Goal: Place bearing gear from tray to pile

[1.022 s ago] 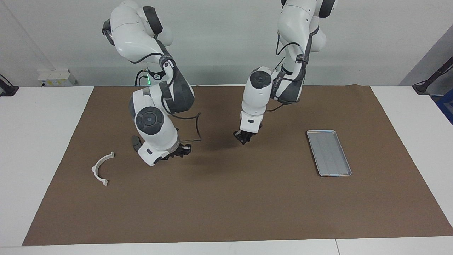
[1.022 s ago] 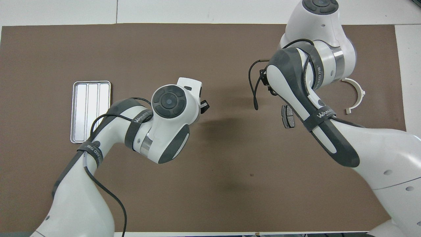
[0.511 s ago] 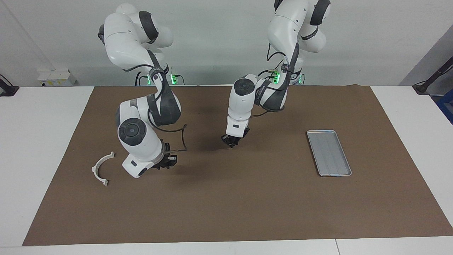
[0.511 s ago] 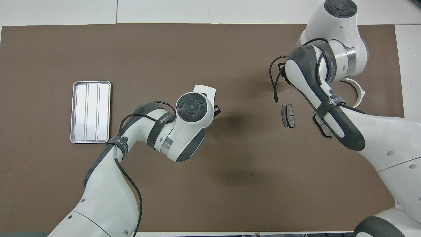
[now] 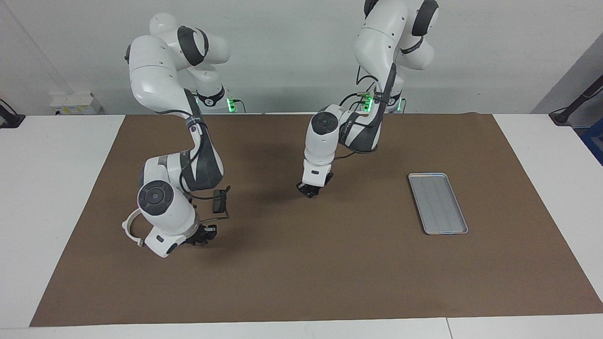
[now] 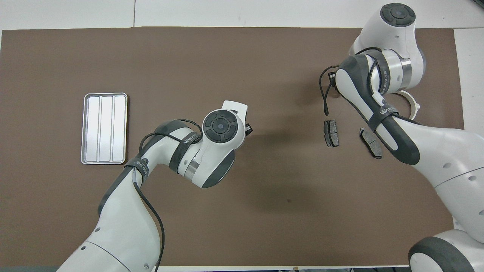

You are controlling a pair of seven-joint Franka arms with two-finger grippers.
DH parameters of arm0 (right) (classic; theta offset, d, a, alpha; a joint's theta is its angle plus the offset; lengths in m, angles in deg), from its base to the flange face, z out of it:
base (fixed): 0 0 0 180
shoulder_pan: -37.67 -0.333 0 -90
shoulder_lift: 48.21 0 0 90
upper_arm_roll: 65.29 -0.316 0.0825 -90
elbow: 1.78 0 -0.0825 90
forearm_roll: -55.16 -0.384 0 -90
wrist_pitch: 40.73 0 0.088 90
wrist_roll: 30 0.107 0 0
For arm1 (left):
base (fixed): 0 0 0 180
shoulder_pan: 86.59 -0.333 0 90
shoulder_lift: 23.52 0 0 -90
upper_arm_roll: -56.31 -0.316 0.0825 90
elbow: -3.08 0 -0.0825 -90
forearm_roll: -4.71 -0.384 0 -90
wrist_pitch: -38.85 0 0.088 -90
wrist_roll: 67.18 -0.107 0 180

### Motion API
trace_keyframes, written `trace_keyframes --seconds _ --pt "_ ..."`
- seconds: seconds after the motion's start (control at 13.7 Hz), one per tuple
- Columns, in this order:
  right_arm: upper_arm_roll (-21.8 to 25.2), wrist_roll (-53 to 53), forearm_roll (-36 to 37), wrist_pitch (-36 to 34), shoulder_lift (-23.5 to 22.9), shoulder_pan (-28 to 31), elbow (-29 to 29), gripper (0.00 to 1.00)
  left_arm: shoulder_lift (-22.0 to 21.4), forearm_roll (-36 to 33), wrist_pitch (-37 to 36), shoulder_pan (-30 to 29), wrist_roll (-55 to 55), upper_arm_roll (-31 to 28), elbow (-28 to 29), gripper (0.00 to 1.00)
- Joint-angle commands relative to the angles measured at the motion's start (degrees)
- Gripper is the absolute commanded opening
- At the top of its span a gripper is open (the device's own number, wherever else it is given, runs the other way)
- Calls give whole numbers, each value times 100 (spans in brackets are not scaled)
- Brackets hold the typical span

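Note:
The silver ribbed tray (image 5: 438, 203) (image 6: 104, 128) lies toward the left arm's end of the table with nothing in it. The bearing gear shows in neither view. The pile lies toward the right arm's end: a white half-ring bracket (image 5: 128, 225) (image 6: 414, 106), partly covered by the right arm, and two dark brake pads (image 6: 331, 133) (image 6: 371, 142). One pad (image 5: 218, 201) shows in the facing view. My right gripper (image 5: 202, 234) hangs low over the mat beside the half-ring. My left gripper (image 5: 308, 189) (image 6: 247, 129) hangs over the middle of the mat.
A brown mat (image 5: 330, 273) covers most of the white table (image 5: 52, 188). A black cable (image 6: 324, 94) loops off the right wrist above the pile. The bare mat stretches between the tray and the pile.
The right arm has swung its gripper a little closer to the half-ring, uncovering the second brake pad in the overhead view. The left gripper shifted slightly toward the right arm's end.

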Motion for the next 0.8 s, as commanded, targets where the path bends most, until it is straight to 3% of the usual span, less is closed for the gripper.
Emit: trace_keyframes --seconds 0.0,0.15,0.36,0.58,0.73 --pt "-111 -176 153 107 -107 113 -4 16 -57 -412 -216 124 81 -139 -90 100" --pt "-111 -211 144 283 -151 165 -4 15 -231 -635 -1006 -94 20 -182 -416 100" --pt "-111 -281 144 292 -178 174 -4 16 -1258 -635 -1500 -1024 -820 -192 -198 100" --pt "-111 -290 144 292 -178 183 -4 17 -2032 -565 -2544 -1973 -2216 -183 -232 100" --pt "-111 -246 144 292 -178 192 -4 40 -2515 -355 -3090 -2510 -3324 -200 -224 100"
